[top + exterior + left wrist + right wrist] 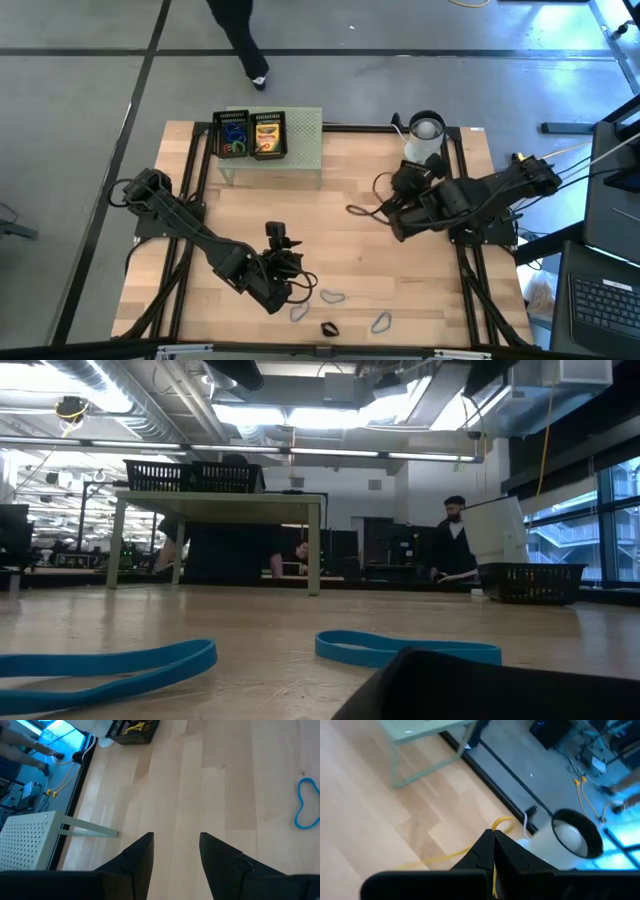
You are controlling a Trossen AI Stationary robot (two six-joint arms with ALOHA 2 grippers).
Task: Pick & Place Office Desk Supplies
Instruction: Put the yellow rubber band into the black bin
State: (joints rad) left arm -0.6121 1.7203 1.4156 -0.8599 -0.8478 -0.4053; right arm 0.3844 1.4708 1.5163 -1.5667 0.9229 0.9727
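R jaws pinched together on a yellow rubber band (502, 824); the band loops out either side of the tips in the right wrist view. Right gripper (493, 837) sits near the bench's right rear corner, just in front of the white cup (425, 133) w/ black rim. That gripper's own dark cable loops out just beside it, toward the bench's middle

L jaws stand moderately apart, nothing between them, only bare bench (210, 780) showing. Left gripper (176, 852) is near the front edge, left of centre. A blue loop (305, 810) lies on the wood close by

Along the front edge: three blue rubber bands (333, 296) (300, 312) (381, 321) and a small black clip (329, 328), all apart from each other. Low view shows two blue bands (405, 648) (110, 665) flat on the wood

Rear edge, left of centre: pale green perforated stand (300, 128) carrying two black baskets (218, 131) w/ blue, green and red loops (234, 139) in the left one and a yellow crayon box (266, 136) in the right one

A person's leg and shoe (258, 79) on the floor behind the bench
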